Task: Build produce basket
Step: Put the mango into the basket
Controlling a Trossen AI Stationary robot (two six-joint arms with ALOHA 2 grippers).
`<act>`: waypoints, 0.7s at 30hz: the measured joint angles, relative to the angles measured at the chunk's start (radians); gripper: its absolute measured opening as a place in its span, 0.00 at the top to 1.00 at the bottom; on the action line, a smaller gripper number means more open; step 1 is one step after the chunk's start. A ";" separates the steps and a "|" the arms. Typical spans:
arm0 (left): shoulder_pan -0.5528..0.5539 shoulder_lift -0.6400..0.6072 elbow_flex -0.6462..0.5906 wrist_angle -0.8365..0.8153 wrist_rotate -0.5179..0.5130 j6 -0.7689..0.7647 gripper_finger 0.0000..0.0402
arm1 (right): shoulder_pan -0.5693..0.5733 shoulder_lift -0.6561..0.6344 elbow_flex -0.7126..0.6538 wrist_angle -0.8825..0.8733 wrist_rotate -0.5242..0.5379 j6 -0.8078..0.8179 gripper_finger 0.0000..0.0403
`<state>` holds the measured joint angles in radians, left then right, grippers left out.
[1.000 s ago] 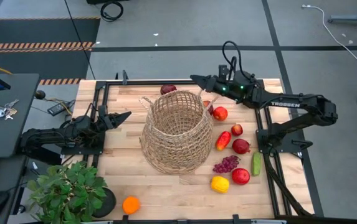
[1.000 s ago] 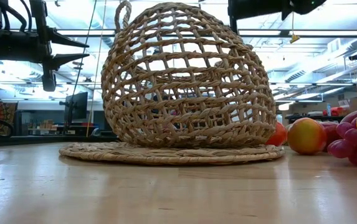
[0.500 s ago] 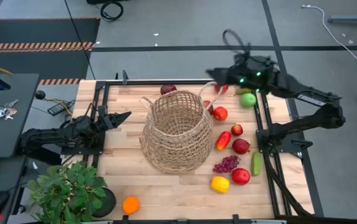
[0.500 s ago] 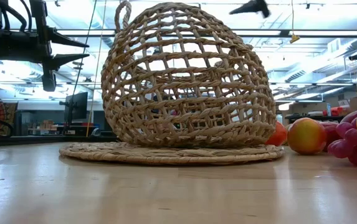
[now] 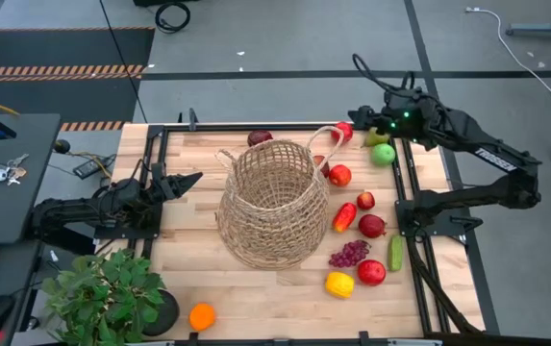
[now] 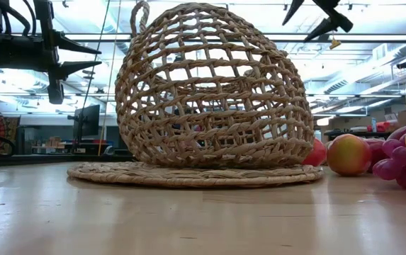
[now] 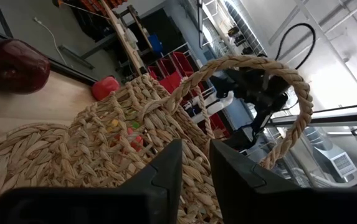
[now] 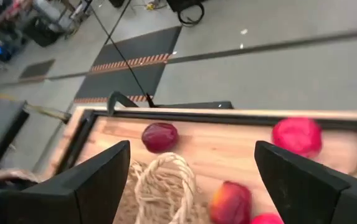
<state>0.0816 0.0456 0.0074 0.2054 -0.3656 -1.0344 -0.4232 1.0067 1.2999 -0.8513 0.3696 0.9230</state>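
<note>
We see the large tan open-weave wicker basket (image 5: 273, 203) resting tilted on a flat round woven mat in the middle of the wooden table (image 5: 188, 279), exactly where it lay a second ago. The right gripper (image 5: 358, 124) has changed most: a second ago it reached over the basket's rim, and now it has pulled back and hangs above the table's far right corner, its two dark fingers spread wide with nothing between them. That retreat has uncovered a round green apple (image 5: 383, 153) and a small red fruit (image 5: 343, 130) near the far edge. The left gripper (image 5: 190, 179) sits by the table's left edge, fingers slightly open and empty, unmoved since the earlier frame. The rest of the produce lies as before on the right side of the table: a red-orange apple (image 5: 339, 175), a long red pepper (image 5: 344, 216), a dark red round fruit (image 5: 372, 226), a purple grape bunch (image 5: 349, 254), a green cucumber (image 5: 395, 253), a yellow bell pepper and a red apple (image 5: 371, 272). A dark red apple (image 5: 260, 138) rests at the far edge behind the basket, and an orange (image 5: 202, 316) lies near the front edge beside a potted green plant (image 5: 107, 296).
</note>
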 joint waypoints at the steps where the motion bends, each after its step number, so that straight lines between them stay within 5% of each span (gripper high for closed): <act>1: 0.000 0.000 0.000 0.000 0.000 0.000 0.77 | 0.000 0.002 0.000 0.000 -0.013 0.043 0.13; 10: 0.000 0.000 0.000 0.000 0.000 0.000 0.78 | -0.051 0.062 -0.001 -0.160 -0.090 0.213 0.13; 15: 0.000 0.000 0.000 0.000 0.000 0.000 0.77 | -0.136 0.131 -0.002 -0.338 -0.103 0.095 0.13; 21: 0.000 0.000 0.000 0.000 0.000 0.000 0.79 | -0.305 0.189 -0.003 -0.350 -0.152 -0.098 0.13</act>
<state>0.0816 0.0455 0.0074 0.2054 -0.3660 -1.0344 -0.7282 1.1961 1.2972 -1.2009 0.2178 0.8247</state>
